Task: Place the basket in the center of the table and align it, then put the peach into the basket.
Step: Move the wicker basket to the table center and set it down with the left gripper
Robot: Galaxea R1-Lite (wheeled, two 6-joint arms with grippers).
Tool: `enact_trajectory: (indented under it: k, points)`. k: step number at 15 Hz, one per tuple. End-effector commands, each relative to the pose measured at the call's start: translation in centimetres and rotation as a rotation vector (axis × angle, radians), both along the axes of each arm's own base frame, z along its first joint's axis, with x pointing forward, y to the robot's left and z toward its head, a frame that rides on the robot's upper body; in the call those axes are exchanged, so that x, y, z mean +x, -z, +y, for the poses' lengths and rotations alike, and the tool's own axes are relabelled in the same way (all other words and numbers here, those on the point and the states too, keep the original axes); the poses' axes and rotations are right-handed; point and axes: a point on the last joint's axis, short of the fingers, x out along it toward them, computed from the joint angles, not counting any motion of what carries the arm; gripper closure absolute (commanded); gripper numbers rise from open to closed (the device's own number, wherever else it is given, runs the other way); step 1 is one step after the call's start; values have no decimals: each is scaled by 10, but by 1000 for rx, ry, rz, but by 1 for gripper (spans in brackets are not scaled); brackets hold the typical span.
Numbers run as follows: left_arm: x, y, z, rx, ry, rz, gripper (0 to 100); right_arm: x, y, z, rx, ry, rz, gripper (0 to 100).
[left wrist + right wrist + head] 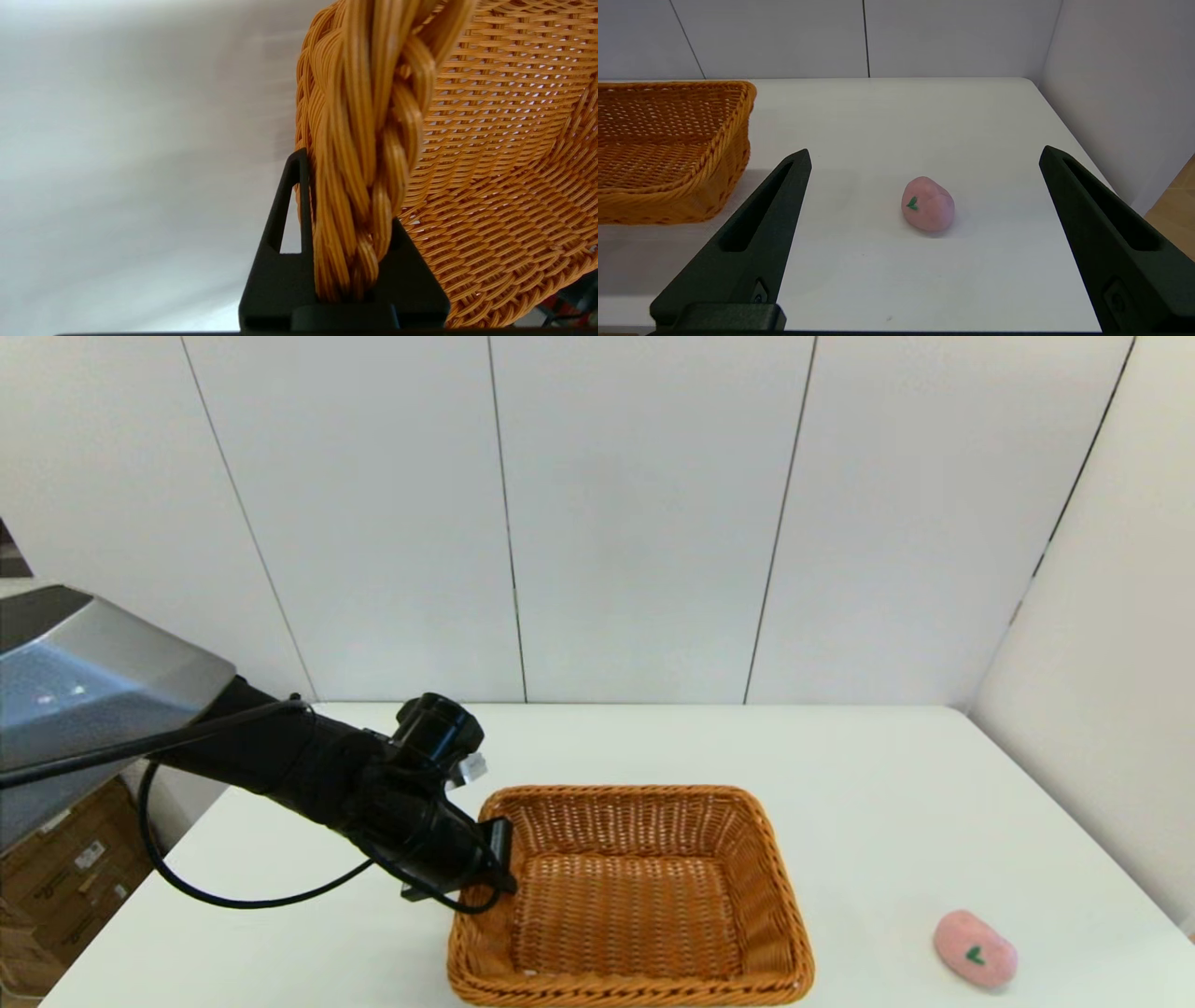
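Note:
The orange-brown woven basket (635,896) sits on the white table (840,784), near its front and around the middle. My left gripper (495,863) is shut on the braided rim (364,177) of the basket's left side; its fingers (292,200) clamp the rim from both sides. The pink peach (975,949) with a green leaf mark lies on the table at the front right, apart from the basket. In the right wrist view the peach (928,204) lies ahead of my right gripper (924,161), which is open with nothing between its fingers, and the basket (668,154) stands off to one side.
White wall panels (635,523) rise right behind the table and along its right side. Cardboard boxes (56,887) stand on the floor beyond the table's left edge. A black cable (233,896) loops under my left arm.

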Motion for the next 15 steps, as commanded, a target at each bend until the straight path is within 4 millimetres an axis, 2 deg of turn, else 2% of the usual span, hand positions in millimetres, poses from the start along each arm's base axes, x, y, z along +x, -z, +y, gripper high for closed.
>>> enact_trajectory:
  k: [1, 8, 15]
  points:
    - [6, 4, -15, -6, 18, 1, 100, 0, 0, 0, 0, 0, 1, 0]
    - [18, 19, -20, 41, -40, 16, 100, 0, 0, 0, 0, 0, 1, 0]
    - [20, 24, -20, 52, -63, 33, 100, 0, 0, 0, 0, 0, 1, 0]
